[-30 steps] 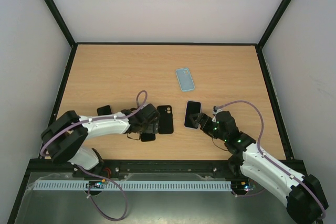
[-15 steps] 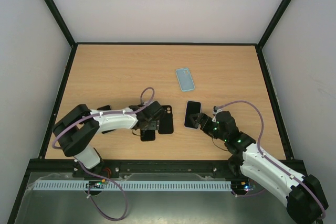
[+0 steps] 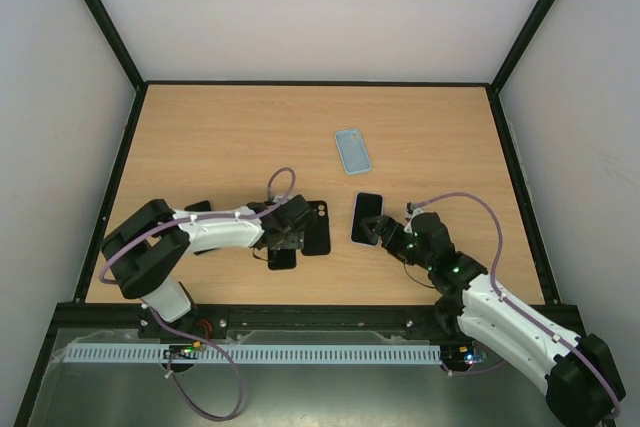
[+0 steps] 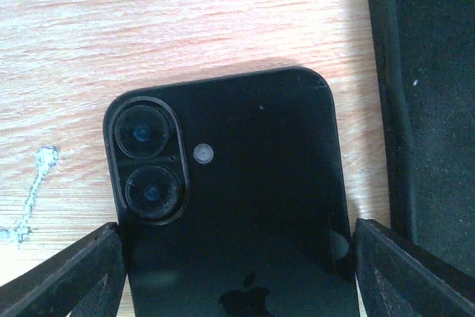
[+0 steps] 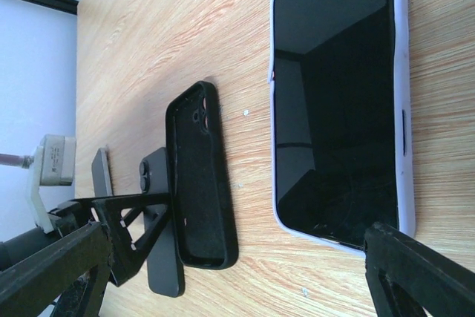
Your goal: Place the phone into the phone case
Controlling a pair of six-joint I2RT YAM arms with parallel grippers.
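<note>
Black phone [image 4: 245, 206]: face down on the desk [image 3: 220, 137], front and left of centre; glossy back, twin lenses, a small flash and a logo.
Black case [image 3: 316, 228]: open side up, just right of the phone, with a sliver of wood between them.
Left tool [image 4: 237, 276]: fingers at the phone's two long edges.
Hidden: the left wrist view cuts off the phone's lower half and most of the case; from above the tool covers much of the phone.
Right tool [image 5: 237, 272]: fingers spread wide, gripping nothing, at the near end of a light-rimmed phone [image 3: 367, 217] lying screen up.
Around: a pale blue case [image 3: 352, 150] farther back, well apart; a small dark item [image 3: 199, 210] by the left arm, too small to tell.
</note>
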